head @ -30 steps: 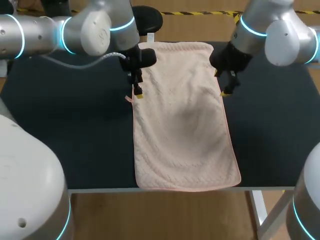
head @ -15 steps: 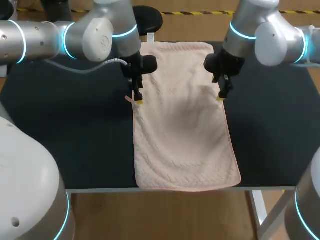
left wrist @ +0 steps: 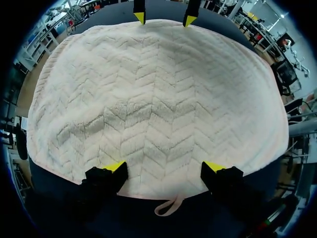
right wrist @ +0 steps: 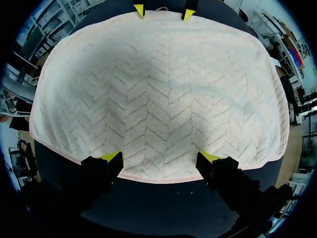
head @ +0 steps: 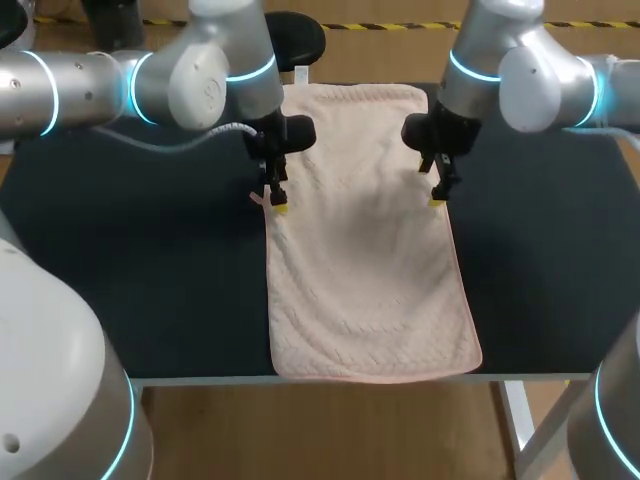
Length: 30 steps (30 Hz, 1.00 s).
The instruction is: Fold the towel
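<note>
Towel [head: 365, 260] edge partly behind left pincer [head: 277, 204]

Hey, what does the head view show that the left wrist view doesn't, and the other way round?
Head view only: the whole pale pink terry towel, its near end at the front edge of the black table. Left wrist view only: the towel's herringbone weave, and the left gripper plainly open over one long edge. Both: the towel lying flat, with the right gripper at the opposite long edge.

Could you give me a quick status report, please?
Left gripper and right gripper open, at opposite long edges of towel. Towel flat, unfolded. No obstruction seen.
</note>
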Motion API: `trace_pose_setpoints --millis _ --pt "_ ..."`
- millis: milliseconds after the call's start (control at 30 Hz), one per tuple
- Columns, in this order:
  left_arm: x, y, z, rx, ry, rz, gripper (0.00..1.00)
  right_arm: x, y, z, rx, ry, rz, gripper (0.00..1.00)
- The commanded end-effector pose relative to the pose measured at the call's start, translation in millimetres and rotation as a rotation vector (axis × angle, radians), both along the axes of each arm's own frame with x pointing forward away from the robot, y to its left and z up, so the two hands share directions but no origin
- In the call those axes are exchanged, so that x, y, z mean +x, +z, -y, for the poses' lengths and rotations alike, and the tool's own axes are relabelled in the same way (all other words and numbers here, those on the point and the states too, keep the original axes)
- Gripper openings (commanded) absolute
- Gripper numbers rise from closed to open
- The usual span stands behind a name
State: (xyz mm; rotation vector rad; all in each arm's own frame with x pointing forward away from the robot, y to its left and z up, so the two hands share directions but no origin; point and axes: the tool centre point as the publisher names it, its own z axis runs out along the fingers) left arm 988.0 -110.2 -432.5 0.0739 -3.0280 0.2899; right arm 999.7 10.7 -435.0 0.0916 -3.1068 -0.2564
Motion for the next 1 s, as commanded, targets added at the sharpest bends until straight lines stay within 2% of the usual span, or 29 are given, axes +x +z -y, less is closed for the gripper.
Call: trace_pose_setpoints --millis 33,67,100,167,200,233,300,333,367,400,700,1000 --pt "-0.3 -7.4 1.6 -0.004 -0.003 -0.001 0.74 2.6 -0.2 2.0 -0.012 -0.002 -0.009 1.0" --pt "-0.7 -8.2 1.5 -0.004 -0.003 -0.001 0.91 2.7 -1.1 2.9 -0.013 -0.003 -0.01 1.0" --pt "-0.9 -9.8 1.2 -0.005 -0.004 -0.005 0.98 2.9 -2.1 3.5 -0.015 -0.004 -0.011 1.0" --pt "-1.2 -11.8 0.8 -0.003 -0.005 -0.012 0.95 3.0 -3.2 4.0 -0.016 -0.006 -0.015 1.0" --pt "-1.1 -12.2 0.5 -0.002 -0.005 -0.015 0.87 3.1 -3.6 4.1 -0.016 -0.009 -0.019 1.0" --pt "-1.1 -12.4 0.3 -0.001 -0.005 -0.016 0.73 3.1 -3.7 4.1 -0.013 -0.01 -0.021 1.0" --pt "-1.0 -12.4 -0.1 0.001 -0.004 -0.018 0.15 3.3 -6.6 4.4 -0.004 -0.009 -0.023 1.0" --pt "-1.0 -12.4 -0.3 0.002 -0.003 -0.019 0.03 3.4 -7.2 4.5 -0.003 -0.009 -0.024 0.7" --pt "-0.9 -12.4 -0.4 0.002 -0.002 -0.02 0.0 3.3 -7.2 4.4 -0.002 -0.008 -0.025 0.38" --pt "-0.8 -12.4 -0.5 0.002 -0.002 -0.02 0.0 3.3 -7.2 4.4 -0.002 -0.007 -0.025 0.0" --pt "-2.7 -8.5 -1.0 -0.02 0.004 -0.009 0.0 1.1 -2.4 7.2 -0.005 -0.004 -0.012 0.0" --pt "-6.4 5.0 -5.2 -0.044 0.008 0.023 0.0 -4.0 9.2 12.8 -0.005 0.001 0.011 0.0"
